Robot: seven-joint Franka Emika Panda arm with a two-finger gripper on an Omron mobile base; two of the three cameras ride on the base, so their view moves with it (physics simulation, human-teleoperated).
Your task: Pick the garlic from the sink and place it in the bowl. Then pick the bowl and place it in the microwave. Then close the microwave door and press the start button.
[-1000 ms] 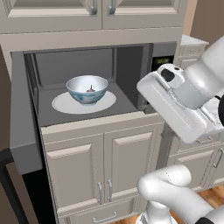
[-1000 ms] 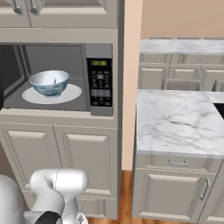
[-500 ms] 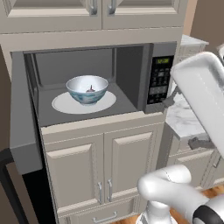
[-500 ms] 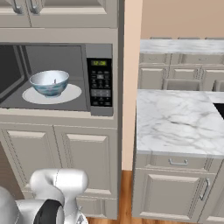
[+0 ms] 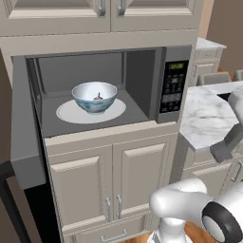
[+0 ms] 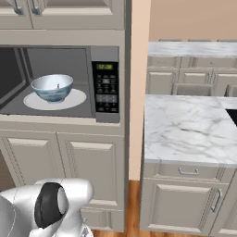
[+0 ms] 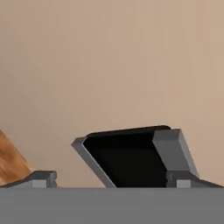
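While rising from the base at the lower right of the left base view, bending the white arm (image 5: 187,209) away to the right, toward the marble counter (image 5: 209,114). Showing a grey end piece of it at the right edge of that view, just beside the counter front; not possible to tell there which part of the hand this is. Holding the gripper (image 7: 113,181) spread wide in the hand view, with the two dark fingertips (image 7: 43,178) standing far apart and pinching nothing. Pointing the hand at a plain beige wall (image 7: 113,61), with a tilted dark box in a grey frame (image 7: 135,157) ahead and a bit of wooden floor (image 7: 11,164) at the left edge.

Sitting well apart from the arm: the bowl (image 5: 94,96), standing upright on the flat white plate (image 5: 71,114) inside the microwave (image 5: 142,71). Lying in the bowl: the garlic (image 5: 98,96), showing just its pinkish top above the white inside. Hanging open to the left: the microwave door (image 5: 23,123), being seen almost edge-on. Glowing green at the right of the microwave: the display above the black keypad (image 5: 172,88).
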